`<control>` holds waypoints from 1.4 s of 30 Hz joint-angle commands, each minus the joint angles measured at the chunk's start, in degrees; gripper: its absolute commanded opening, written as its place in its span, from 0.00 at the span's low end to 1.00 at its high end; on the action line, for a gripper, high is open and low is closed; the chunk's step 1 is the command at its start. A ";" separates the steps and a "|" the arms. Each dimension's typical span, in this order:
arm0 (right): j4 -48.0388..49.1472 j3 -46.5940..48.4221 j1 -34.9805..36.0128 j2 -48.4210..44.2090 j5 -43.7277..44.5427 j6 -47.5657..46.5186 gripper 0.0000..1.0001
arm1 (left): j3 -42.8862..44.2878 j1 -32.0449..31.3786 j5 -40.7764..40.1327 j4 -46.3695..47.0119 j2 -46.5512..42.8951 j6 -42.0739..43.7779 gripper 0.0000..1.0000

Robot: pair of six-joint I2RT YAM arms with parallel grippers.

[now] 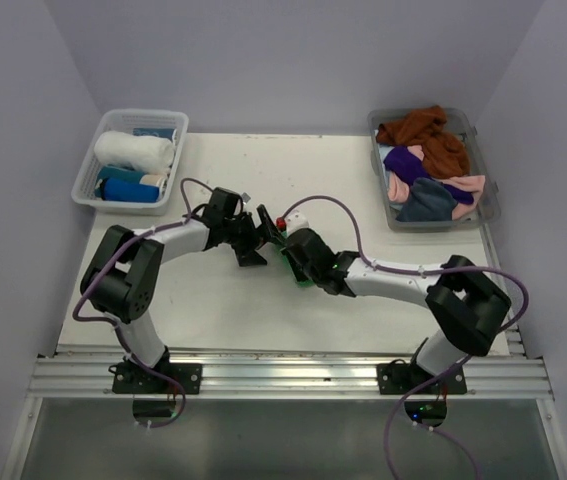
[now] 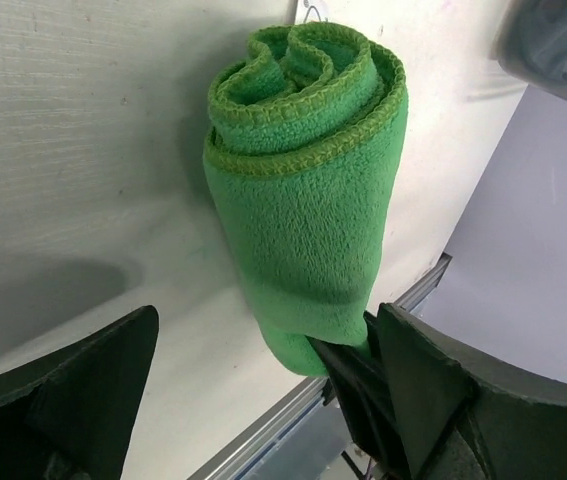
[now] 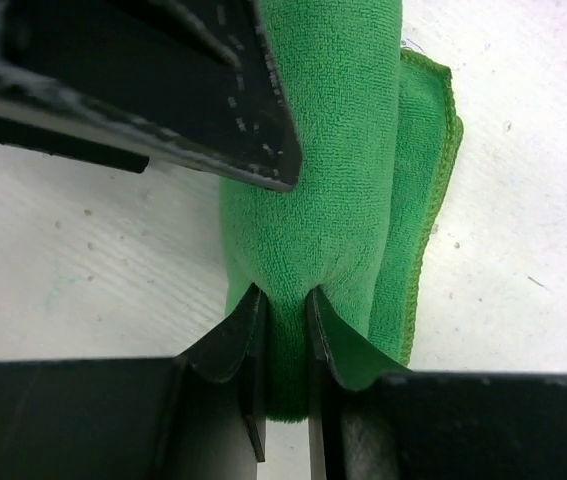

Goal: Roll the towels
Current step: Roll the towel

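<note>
A bright green towel point(image 2: 303, 200) lies rolled up on the white table, its spiral end showing in the left wrist view. My right gripper point(image 3: 285, 320) is shut on the roll's near end point(image 3: 333, 200), and the cloth bulges out past the jaws. My left gripper point(image 2: 268, 315) is open, one finger on each side of the roll without pinching it. From above, both grippers point(image 1: 275, 245) meet at mid-table and only a sliver of the green towel point(image 1: 287, 264) shows. Loose rust-brown point(image 1: 428, 135), purple point(image 1: 403, 162), pink point(image 1: 398, 188) and slate grey point(image 1: 425, 205) towels fill the tub.
At back left, a white basket point(image 1: 141, 113) holds a rolled white towel point(image 1: 133, 150) and rolled blue towels point(image 1: 128, 188). The clear tub point(image 1: 490, 200) stands at back right. The table's metal front rail point(image 1: 283, 375) runs by the arm bases.
</note>
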 commanded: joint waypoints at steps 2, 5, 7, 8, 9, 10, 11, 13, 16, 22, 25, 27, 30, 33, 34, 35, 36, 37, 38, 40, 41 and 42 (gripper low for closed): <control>9.03 -4.01 -4.76 -4.39 -18.44 7.15 0.11 | -1.56 0.39 2.48 3.59 -1.56 -0.51 0.94; 13.60 -6.73 -9.33 -4.40 -27.76 12.07 0.11 | -1.65 0.30 3.62 5.09 -1.12 -0.86 0.94; 17.12 -8.49 -11.44 -4.05 -32.42 15.32 0.10 | -1.04 0.30 3.45 5.00 -0.33 -0.77 0.93; 18.17 -9.11 -12.24 -3.87 -34.00 16.55 0.10 | -0.69 0.30 3.45 5.09 0.10 -0.86 0.92; 21.05 -9.73 -13.12 -3.44 -35.49 17.69 0.10 | -0.68 0.30 3.54 5.26 0.80 -1.03 0.91; 22.65 -10.43 -13.82 -3.26 -38.64 20.58 0.09 | -0.77 0.30 3.80 5.44 1.16 -1.21 0.91; 24.14 -11.83 -15.40 -2.99 -40.07 22.00 0.09 | -0.77 0.22 4.06 5.88 1.42 -1.47 0.90; 28.98 -13.15 -16.73 -2.03 -44.18 26.47 0.10 | -1.03 0.13 4.15 6.06 1.86 -1.48 0.88; 35.04 -15.18 -18.75 0.25 -47.54 31.48 0.10 | -1.30 -0.05 3.98 6.41 1.95 -1.56 0.84; 38.66 -16.33 -20.07 2.81 -51.42 35.02 0.09 | -0.95 -0.05 3.80 6.41 2.30 -1.65 0.69; 35.07 -15.97 -20.25 1.85 -50.63 32.93 0.20 | -0.59 -0.05 3.71 6.15 2.57 -1.65 0.63; 27.20 -14.66 -20.16 -0.87 -47.66 28.29 0.46 | -0.25 -0.14 3.54 6.14 2.66 -1.74 0.58; 15.43 -12.90 -20.16 -7.27 -41.86 23.70 0.63 | 0.11 -0.22 3.01 5.62 2.66 -1.91 0.52; 4.18 -9.75 -18.85 -12.98 -32.81 15.64 0.72 | 0.28 -0.31 2.48 4.74 2.66 -2.09 0.49; 0.38 -6.43 -15.62 -14.06 -24.17 13.42 0.76 | 0.28 -0.31 2.13 4.30 2.57 -2.00 0.48; -3.14 -4.57 -13.41 -14.85 -19.91 11.40 0.78 | 0.28 -0.31 1.70 3.86 2.48 -2.00 0.47; -8.22 -2.72 -11.22 -15.03 -15.17 7.81 0.80 | 0.20 -0.31 1.43 3.60 2.39 -2.00 0.47; -10.01 0.52 -7.63 -14.60 -9.38 6.47 0.80 | 0.11 -0.40 1.08 3.51 2.31 -2.18 0.47; -11.51 2.20 -6.29 -13.72 -6.71 5.59 0.80 | 0.02 -0.40 0.99 3.51 2.04 -2.26 0.47; -14.86 6.15 -2.26 -10.66 -3.27 2.60 0.80 | 0.11 -0.40 0.81 3.07 2.13 -2.35 0.46; -15.56 7.39 -0.75 -9.51 1.01 1.55 0.80 | 0.28 -0.49 0.73 2.98 1.87 -2.44 0.46; -16.96 8.62 0.66 -8.02 2.62 -0.38 0.80 | 0.28 -0.49 0.55 2.89 1.87 -2.44 0.46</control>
